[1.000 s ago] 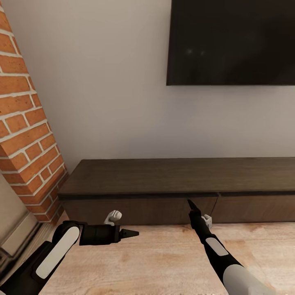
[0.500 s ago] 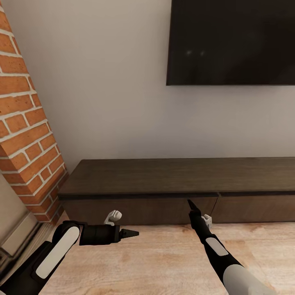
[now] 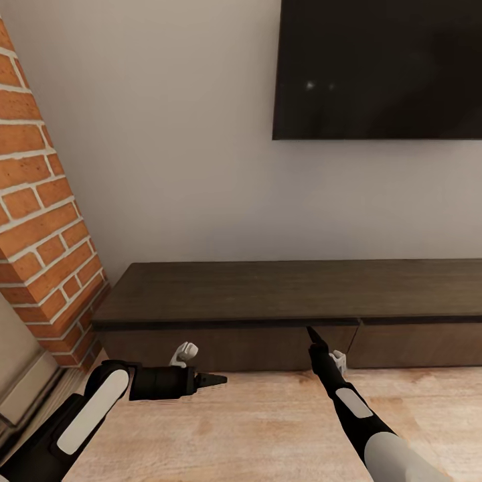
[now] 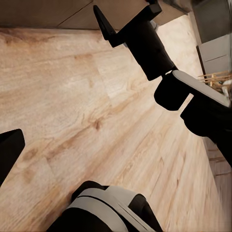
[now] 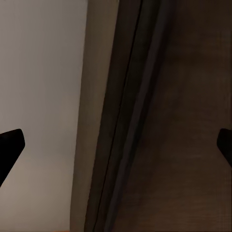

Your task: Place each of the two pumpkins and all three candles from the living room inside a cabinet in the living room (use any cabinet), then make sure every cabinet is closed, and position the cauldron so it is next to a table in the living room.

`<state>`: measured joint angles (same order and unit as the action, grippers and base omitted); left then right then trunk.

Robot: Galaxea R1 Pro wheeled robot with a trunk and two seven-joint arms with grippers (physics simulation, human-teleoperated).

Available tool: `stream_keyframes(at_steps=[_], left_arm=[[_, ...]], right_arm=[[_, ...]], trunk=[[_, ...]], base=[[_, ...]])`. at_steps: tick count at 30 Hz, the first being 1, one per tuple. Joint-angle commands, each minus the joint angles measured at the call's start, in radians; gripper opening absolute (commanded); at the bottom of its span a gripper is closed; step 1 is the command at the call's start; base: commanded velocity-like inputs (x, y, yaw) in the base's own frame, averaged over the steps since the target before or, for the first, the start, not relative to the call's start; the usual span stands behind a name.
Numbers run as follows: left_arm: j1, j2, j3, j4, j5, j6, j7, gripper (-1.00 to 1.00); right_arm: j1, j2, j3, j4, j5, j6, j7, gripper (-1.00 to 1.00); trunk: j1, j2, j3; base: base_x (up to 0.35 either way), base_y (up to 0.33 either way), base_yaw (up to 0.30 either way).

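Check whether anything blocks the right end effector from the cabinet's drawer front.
Nothing visible does. The right end effector points at the cabinet just under the top's overhanging edge, near the seam between two drawer fronts, with no object between them. Contact cannot be judged.

Both arms are glossy black with rounded pale grey panels, a small white fitting at each wrist, ending in pointed black fingertips (image 3: pixel 217 380).
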<state>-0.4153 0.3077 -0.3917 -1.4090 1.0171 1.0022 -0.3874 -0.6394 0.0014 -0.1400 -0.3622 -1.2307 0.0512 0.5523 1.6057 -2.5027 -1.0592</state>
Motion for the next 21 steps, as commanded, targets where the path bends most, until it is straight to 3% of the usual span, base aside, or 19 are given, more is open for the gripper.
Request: stream_keyframes(at_steps=[1,15,21], left_arm=[[-0.001,0.001,-0.001,0.000,0.000,0.001,-0.007,1.00],[0.000,0.001,-0.004,-0.001,0.010,0.001,-0.007,1.00],[0.000,0.001,-0.005,-0.006,0.009,0.001,-0.007,1.00]], right_arm=[[0.000,0.000,-0.001,0.001,-0.010,0.005,0.004,1.00],[-0.001,-0.001,-0.001,0.002,-0.010,0.006,0.005,1.00],[0.000,-0.001,-0.002,0.002,-0.010,0.006,0.004,1.00]], trunk=[[0.000,0.000,-0.001],[0.000,0.000,-0.001],[0.000,0.000,-0.001]], base=[[0.135,0.000,0.000],[0.174,0.000,0.000],[0.050,0.000,0.000]])
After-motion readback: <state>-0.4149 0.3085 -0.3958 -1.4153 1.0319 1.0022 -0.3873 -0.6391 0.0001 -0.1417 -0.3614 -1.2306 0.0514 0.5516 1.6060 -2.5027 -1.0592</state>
